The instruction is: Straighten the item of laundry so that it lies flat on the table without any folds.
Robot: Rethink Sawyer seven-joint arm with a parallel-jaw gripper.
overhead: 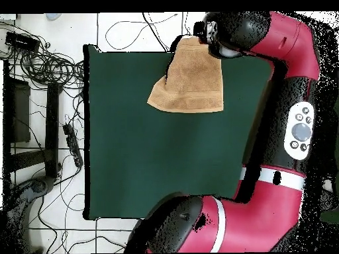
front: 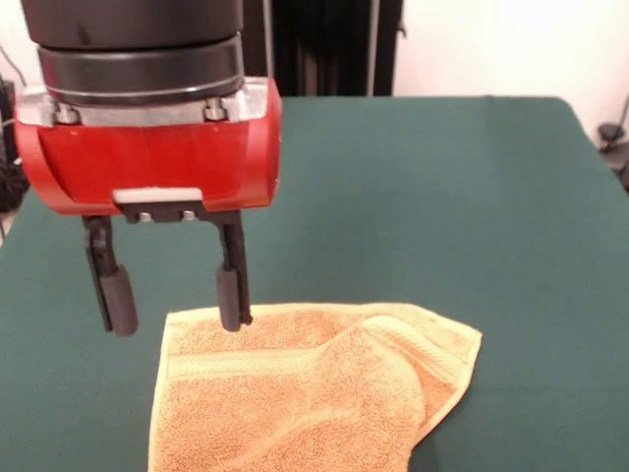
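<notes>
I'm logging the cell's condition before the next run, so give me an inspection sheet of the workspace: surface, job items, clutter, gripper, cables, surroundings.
Surface: table covered in dark green cloth, bare apart from the towel.
Job items: orange-tan towel at the table's edge away from the robot's base, not flat; one corner is folded over onto it, on the right in the front view.
Clutter: nothing seen on the table.
Gripper: gripper open, at the towel's far corner in the front view; one finger in front of the towel's edge, the other beside it over bare cloth.
Cables: tangled wires and a power strip on the floor beside the table.
Surroundings: white tiled floor.
</notes>
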